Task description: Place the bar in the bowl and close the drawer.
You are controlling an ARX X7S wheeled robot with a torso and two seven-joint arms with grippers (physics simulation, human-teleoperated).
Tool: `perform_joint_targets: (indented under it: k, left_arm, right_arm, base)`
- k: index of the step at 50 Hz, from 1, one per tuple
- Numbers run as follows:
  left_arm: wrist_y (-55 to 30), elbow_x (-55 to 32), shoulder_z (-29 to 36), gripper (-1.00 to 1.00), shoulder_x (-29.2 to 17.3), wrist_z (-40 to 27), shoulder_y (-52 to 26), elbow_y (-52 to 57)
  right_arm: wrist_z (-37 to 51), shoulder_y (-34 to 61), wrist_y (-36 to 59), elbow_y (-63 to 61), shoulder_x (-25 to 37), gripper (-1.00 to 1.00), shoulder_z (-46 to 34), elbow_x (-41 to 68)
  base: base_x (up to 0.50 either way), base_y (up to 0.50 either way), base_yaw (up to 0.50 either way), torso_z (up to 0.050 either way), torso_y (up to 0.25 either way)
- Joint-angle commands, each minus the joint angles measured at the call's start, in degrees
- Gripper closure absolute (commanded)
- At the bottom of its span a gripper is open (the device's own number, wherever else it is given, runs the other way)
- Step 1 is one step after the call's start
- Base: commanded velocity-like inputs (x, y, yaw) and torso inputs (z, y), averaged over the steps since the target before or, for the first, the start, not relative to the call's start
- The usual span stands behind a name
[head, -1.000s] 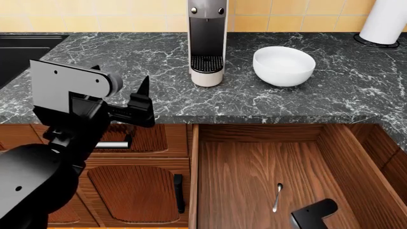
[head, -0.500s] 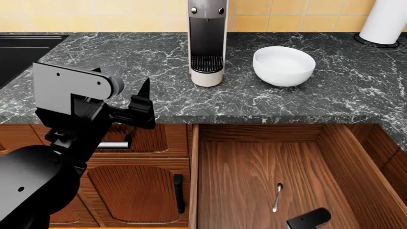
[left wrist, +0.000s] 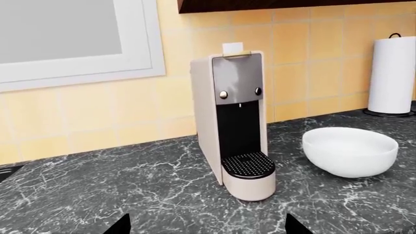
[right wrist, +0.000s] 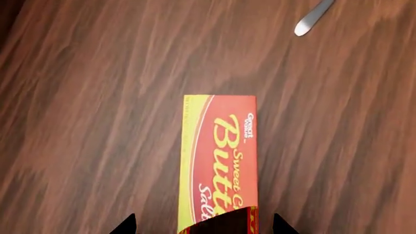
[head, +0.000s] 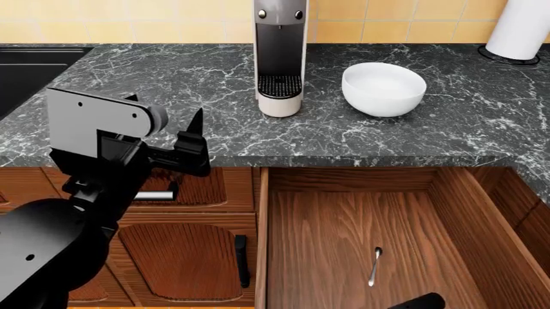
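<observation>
From the left arm's camera, the tall cream and grey coffee machine (left wrist: 237,126) stands on the black marbled counter (left wrist: 130,185), with the round glossy white bowl (left wrist: 349,150) just beside it and a white paper-towel roll (left wrist: 392,73) further along the tiled wall. Only two dark fingertips (left wrist: 122,225) of the left gripper (left wrist: 206,226) poke into the edge, set wide apart with nothing between them.

From the head, the left gripper (head: 190,145) hangs over the counter's front edge. Below it, the big reddish-brown wooden drawer (head: 310,225) is pulled out, a small silver spoon (head: 375,266) lying on its floor. Only a sliver of the right arm (head: 417,301) shows at the frame's bottom.

The right arm's camera looks straight down on the flat red and yellow wrapped bar (right wrist: 219,158), lying on the drawer floor. The right gripper (right wrist: 202,225) is open, fingertips (right wrist: 124,225) either side of the bar's near end, not yet gripping.

The bar lies flat on smooth wood, so I'd worry the fingers skid it along or pinch only its end, letting it swing loose on the lift. The drawer walls are also close by for the arm to knock.
</observation>
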Motion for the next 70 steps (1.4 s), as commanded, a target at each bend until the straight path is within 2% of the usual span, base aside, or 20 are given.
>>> perform_joint_targets:
  k: [1,21,30,34,38,43,48,54,64,70]
  left_arm:
    - [0.8,0.1,0.3,-1.00,-0.2,-0.1,0.6,-0.2]
    - [0.5,-0.8,0.3,-1.00,-0.3,-0.8,0.1,-0.3]
    - [-0.1,-1.6,0.0,-1.00,-0.3,-1.3,-0.7,-0.1]
    - [-0.8,-2.3,-0.7,-1.00,-0.4,-1.7,-1.4,0.1]
    - [-1.9,-3.5,-1.6,-1.00,-0.4,-2.3,-2.0,0.9]
    - [-2.5,-4.3,-2.2,-1.00,-0.5,-2.6,-2.5,1.4]
    - [-2.8,-5.0,-2.5,-1.00,-0.6,-2.9,-2.8,1.9]
    - [-3.1,-5.9,-3.3,-1.00,-0.6,-3.2,-2.8,2.6]
    - [-2.4,-6.9,-4.3,-1.00,-0.8,-3.1,-2.4,3.3]
    - [-2.4,-7.6,-4.6,-1.00,-0.8,-3.2,-2.4,3.7]
  right_arm:
    - [-0.1,-0.5,-0.7,1.1,-0.2,1.00,-0.7,-0.7]
    - [1.5,-0.2,-0.2,-1.0,0.4,1.00,-0.1,0.6]
    - [5.9,3.7,2.0,-9.0,2.8,1.00,7.0,8.0]
    - [11.1,7.7,4.4,-12.3,4.2,1.00,11.8,15.1]
    - [17.2,13.3,6.4,-14.6,6.2,1.00,15.7,24.3]
    - [25.5,22.7,7.5,-15.4,9.1,1.00,16.4,35.2]
    - [33.6,36.4,7.8,-12.2,10.9,1.00,12.2,43.3]
    - [39.8,52.3,9.4,-6.9,8.9,1.00,4.1,49.2]
    - [40.4,71.6,14.0,5.1,3.6,1.00,-3.8,45.8]
    - [34.5,82.0,17.0,12.5,-0.2,1.00,-7.8,36.9]
  base:
    - [0.00,0.00,0.00,0.000,0.000]
    - [0.00,0.00,0.00,0.000,0.000]
    - [0.00,0.00,0.00,0.000,0.000]
    - [0.00,0.00,0.00,0.000,0.000]
    - [0.00,0.00,0.00,0.000,0.000]
    - [0.00,0.00,0.00,0.000,0.000]
    - [0.00,0.00,0.00,0.000,0.003]
    - [0.00,0.00,0.00,0.000,0.000]
    - [0.00,0.00,0.00,0.000,0.001]
    - [0.00,0.00,0.00,0.000,0.000]
